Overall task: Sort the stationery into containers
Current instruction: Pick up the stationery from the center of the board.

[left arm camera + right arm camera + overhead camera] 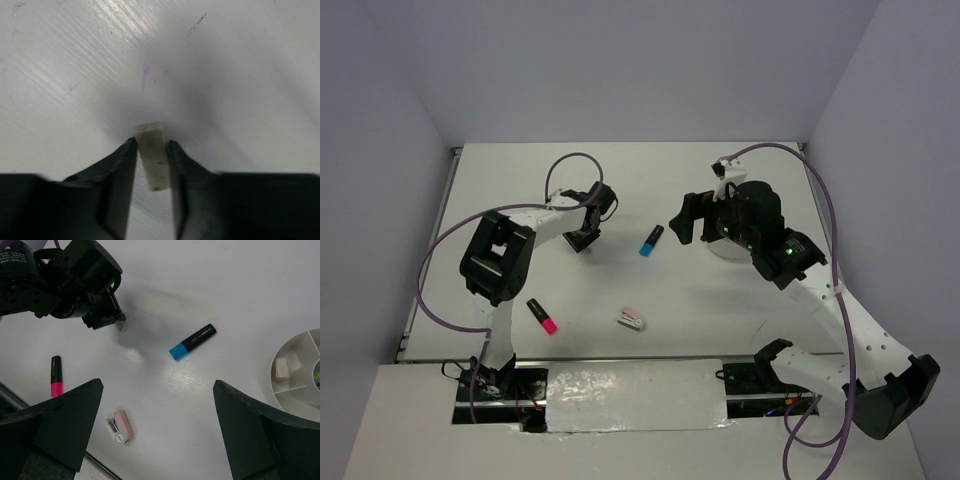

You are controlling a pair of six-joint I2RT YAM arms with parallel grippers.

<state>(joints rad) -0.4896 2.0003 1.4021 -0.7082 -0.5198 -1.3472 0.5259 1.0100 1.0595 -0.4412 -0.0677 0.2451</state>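
Observation:
My left gripper (pixel 152 146) is shut on a small whitish eraser (pixel 153 155), held just above the table; it also shows in the top view (pixel 582 241) and the right wrist view (pixel 119 324). My right gripper (pixel 158 385) is open and empty, high above the table, right of the blue-ended black marker (pixel 192 341), which also shows in the top view (pixel 651 241). The pink-ended black highlighter (pixel 542 316) lies near the front left. The round white divided tub (pixel 291 342) sits at the right, with a pinkish eraser (pixel 281 368) in one compartment.
A small pink and white stapler-like item (pixel 632 319) lies near the front edge, and it shows in the right wrist view (pixel 121 426). In the top view the right arm (pixel 760 225) covers most of the tub (pixel 723 250). Grey walls enclose the table.

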